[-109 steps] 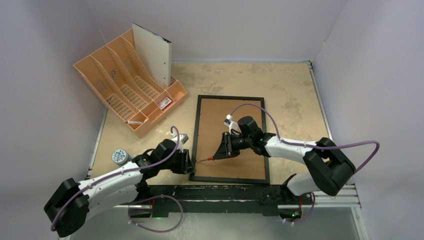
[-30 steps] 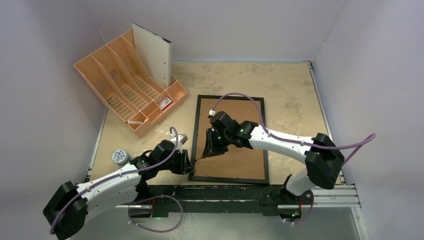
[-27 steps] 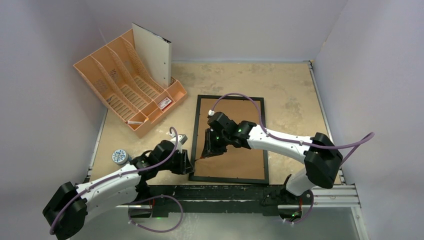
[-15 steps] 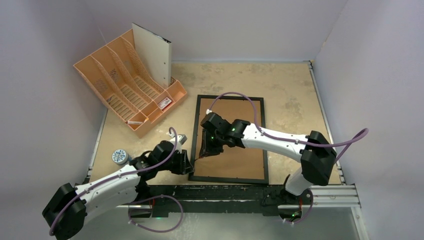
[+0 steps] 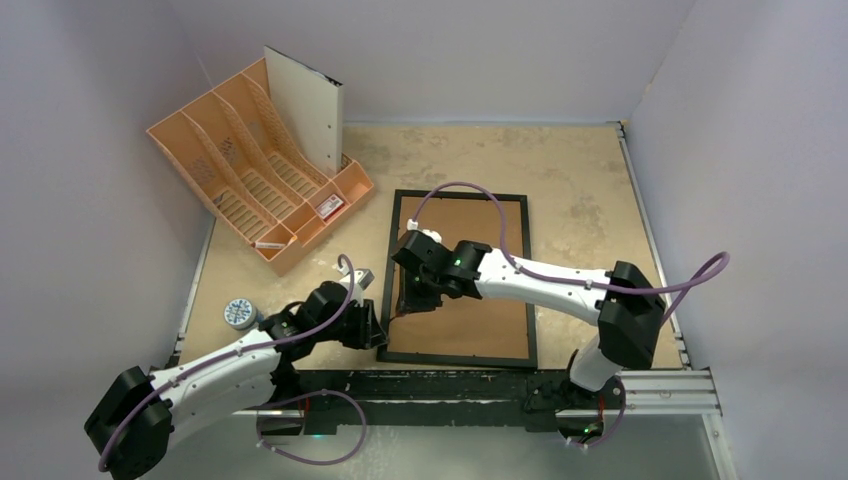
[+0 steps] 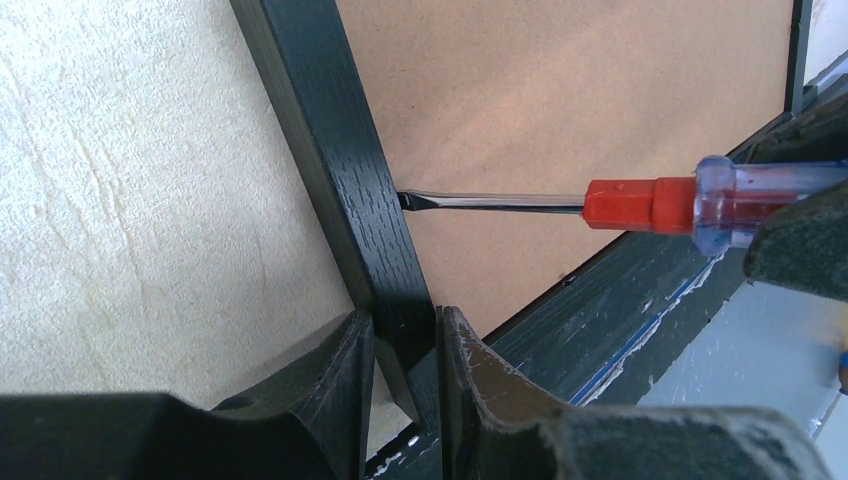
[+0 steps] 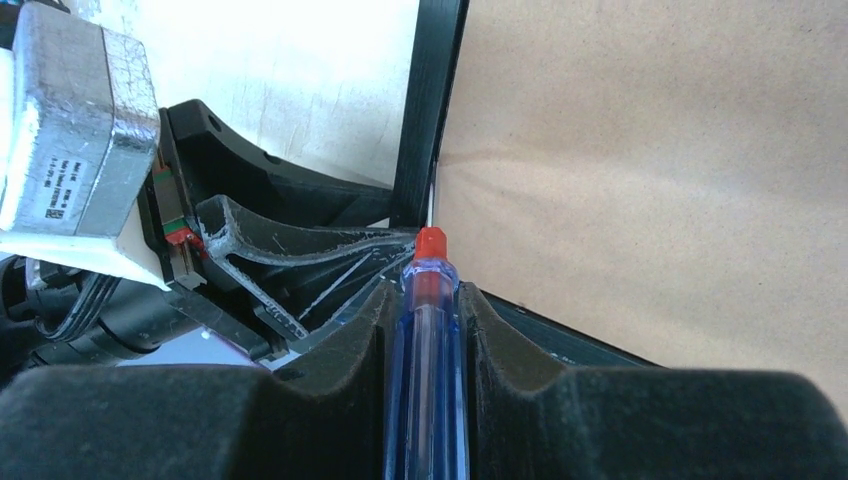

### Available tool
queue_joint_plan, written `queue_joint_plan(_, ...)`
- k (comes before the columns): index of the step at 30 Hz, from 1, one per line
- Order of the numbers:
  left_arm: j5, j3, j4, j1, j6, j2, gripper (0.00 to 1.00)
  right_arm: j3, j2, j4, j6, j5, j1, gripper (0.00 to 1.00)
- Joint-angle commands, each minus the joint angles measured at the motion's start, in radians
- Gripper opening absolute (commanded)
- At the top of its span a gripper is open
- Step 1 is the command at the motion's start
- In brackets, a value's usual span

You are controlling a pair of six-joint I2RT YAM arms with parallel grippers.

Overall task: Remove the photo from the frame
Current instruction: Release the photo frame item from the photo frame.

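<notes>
The black frame lies face down, its brown backing board uppermost; the photo is hidden beneath it. My left gripper is shut on the frame's left rail near the near-left corner. My right gripper is shut on a screwdriver with a clear blue handle and red collar. Its flat tip touches the inner edge of the left rail where the board meets it. In the top view the right gripper hovers over the board's left side.
An orange file organiser stands at the back left with a white sheet upright in it. A small round tin sits behind my left arm. A black mounting rail runs along the near edge. Walls close in on three sides.
My right arm has moved a little left and turned its gripper, with the screwdriver tip at the left rail's inner edge. The left gripper has kept its hold on the frame.
</notes>
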Motion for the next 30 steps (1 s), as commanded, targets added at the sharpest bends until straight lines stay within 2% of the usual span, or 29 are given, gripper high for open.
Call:
queue_joint_plan(1,0.027,-0.013,0.029,-0.011,0.015,0.004,0.12,0.050,-0.042,0.103,0.030,0.069,0.010,0.00)
queue_joint_plan(8,0.027,-0.004,0.029,-0.011,0.017,0.017,0.12,-0.096,-0.161,0.125,0.032,0.075,-0.061,0.00)
queue_joint_plan(17,0.070,0.000,0.059,-0.013,0.022,0.030,0.12,-0.295,-0.295,0.310,-0.042,-0.046,-0.191,0.00)
queue_joint_plan(23,0.091,-0.014,0.125,-0.058,-0.042,0.023,0.12,-0.524,-0.424,0.635,-0.150,-0.212,-0.346,0.00)
queue_joint_plan(27,0.050,-0.007,0.140,-0.107,-0.070,0.039,0.12,-0.545,-0.404,0.687,-0.249,-0.397,-0.451,0.00)
queue_joint_plan(30,0.028,0.012,0.110,-0.113,-0.060,0.043,0.17,-0.541,-0.361,0.729,-0.305,-0.521,-0.497,0.00)
